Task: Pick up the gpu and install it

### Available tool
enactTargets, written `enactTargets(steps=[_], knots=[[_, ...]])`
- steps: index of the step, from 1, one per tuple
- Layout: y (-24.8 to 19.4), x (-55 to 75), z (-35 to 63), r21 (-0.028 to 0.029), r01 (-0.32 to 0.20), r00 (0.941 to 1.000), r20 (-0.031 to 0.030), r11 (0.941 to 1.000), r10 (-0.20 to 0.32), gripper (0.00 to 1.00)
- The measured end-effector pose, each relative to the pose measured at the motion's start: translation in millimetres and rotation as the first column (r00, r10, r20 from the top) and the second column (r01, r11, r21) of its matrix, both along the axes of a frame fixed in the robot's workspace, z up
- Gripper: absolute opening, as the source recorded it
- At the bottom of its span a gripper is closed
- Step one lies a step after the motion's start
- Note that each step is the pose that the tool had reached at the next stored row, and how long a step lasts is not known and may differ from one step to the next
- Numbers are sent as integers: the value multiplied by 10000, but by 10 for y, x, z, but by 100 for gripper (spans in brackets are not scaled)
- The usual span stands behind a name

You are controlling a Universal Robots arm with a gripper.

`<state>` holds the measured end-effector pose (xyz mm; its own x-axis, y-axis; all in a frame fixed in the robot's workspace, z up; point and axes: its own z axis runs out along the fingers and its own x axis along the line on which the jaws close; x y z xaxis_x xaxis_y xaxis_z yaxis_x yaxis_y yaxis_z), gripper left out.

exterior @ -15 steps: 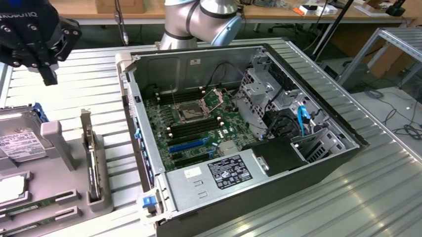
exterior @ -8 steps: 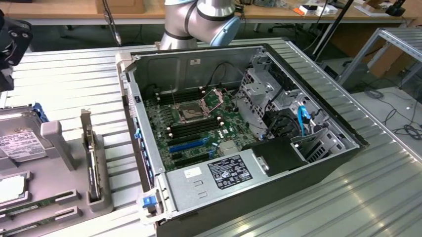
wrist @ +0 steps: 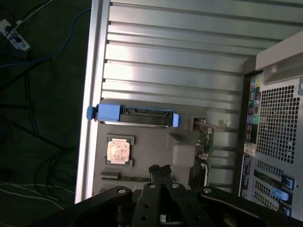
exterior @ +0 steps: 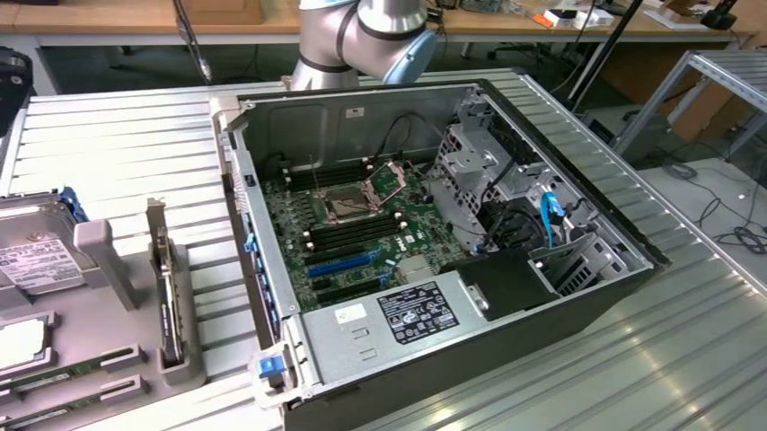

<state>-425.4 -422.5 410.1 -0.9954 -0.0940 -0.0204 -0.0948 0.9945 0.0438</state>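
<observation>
The gpu (exterior: 42, 383) is a card standing on edge at the right end of the grey tray (exterior: 114, 332), at the exterior view's lower left. Two thin green memory sticks lie in slots beside it. In the wrist view my gripper (wrist: 160, 171) hangs high over the tray (wrist: 182, 146). Its black fingertips are pressed together and hold nothing. The arm's grey and blue joint (exterior: 365, 36) rises behind the open computer case (exterior: 396, 224). The motherboard (exterior: 348, 224) inside lies exposed, with its dark memory slots beside the CPU socket.
The tray also holds a hard drive with blue ends (wrist: 135, 116) and a CPU chip (wrist: 118, 151). The case's perforated rear panel (wrist: 277, 123) is beside the tray. The ribbed metal table (exterior: 120, 153) ends at an edge (wrist: 92, 94), with floor cables beyond.
</observation>
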Motion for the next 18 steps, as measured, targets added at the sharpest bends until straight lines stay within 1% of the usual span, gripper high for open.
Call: enactTargets(steps=[2,5,12,14,15,18], knots=[[-37,-21,0,0,-1,10000,0,10000,1,11],[-115,-77,0,-1,0,10000,-1,10000,0,11],[-236,-104,0,0,-1,10000,-1,10000,1,11],[-280,-110,0,0,0,10000,0,10000,0,11],[-297,-111,0,0,0,10000,-1,10000,0,11],[-319,-111,0,0,-1,10000,0,10000,1,11]])
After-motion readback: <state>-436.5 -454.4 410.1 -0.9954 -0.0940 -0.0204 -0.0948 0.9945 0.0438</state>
